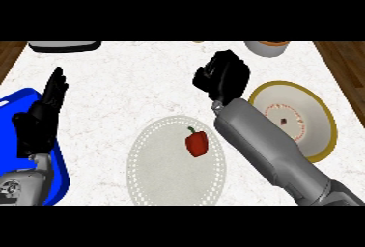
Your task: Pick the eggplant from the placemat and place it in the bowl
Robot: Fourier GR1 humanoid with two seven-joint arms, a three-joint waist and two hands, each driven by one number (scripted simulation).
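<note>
The counter (143,82) bears a round placemat (153,169); right of it sits the bowl (314,103). On the placemat lies a red pepper (197,143), not an eggplant. The right hand (222,77), fingers curled on nothing, hangs beyond the placemat; left hand (41,113) rests open. Nothing is grasped yet: next, descend onto the pepper.

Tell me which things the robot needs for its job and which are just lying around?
For the job: red pepper (no eggplant shows), placemat, bowl, right hand.
Just lying about: blue tray, dish top left, pot top right, left hand resting at left.
</note>
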